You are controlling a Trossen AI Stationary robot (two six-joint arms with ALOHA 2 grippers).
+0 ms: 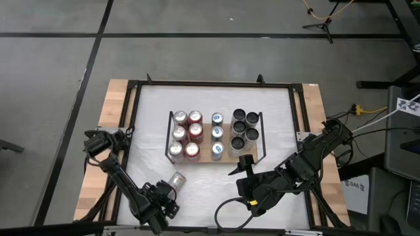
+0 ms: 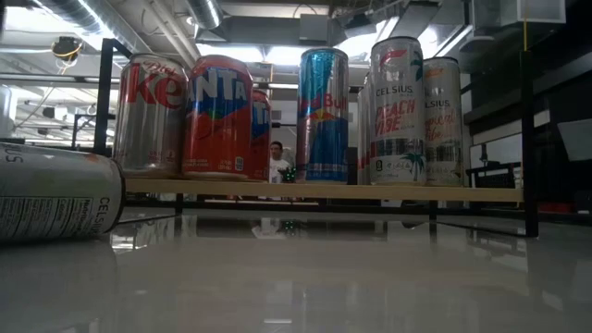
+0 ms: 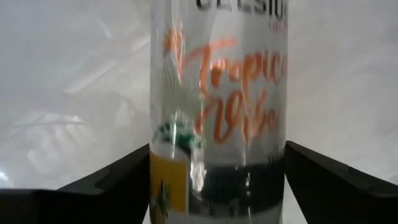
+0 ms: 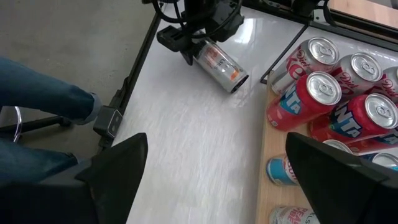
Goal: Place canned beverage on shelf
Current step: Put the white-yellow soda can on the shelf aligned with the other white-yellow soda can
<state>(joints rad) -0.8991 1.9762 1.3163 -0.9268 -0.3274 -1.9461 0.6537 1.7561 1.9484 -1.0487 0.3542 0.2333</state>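
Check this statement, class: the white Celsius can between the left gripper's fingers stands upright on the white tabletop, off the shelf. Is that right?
Not quite. The Celsius can lies on its side, not upright, as the right wrist view shows. It is between the left gripper fingers, on the white tabletop, off the shelf.

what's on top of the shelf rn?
The shelf holds upright cans: six red and silver soda cans, three blue cans, and dark-topped Celsius cans. The right claw covers its near right corner, so anything there is hidden.

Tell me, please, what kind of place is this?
Probably a robotics lab or workshop: a black-framed white table on a bare concrete floor, cables and stands around it, exposed ceiling ducts in the low view, and a small wooden shelf of drink cans.
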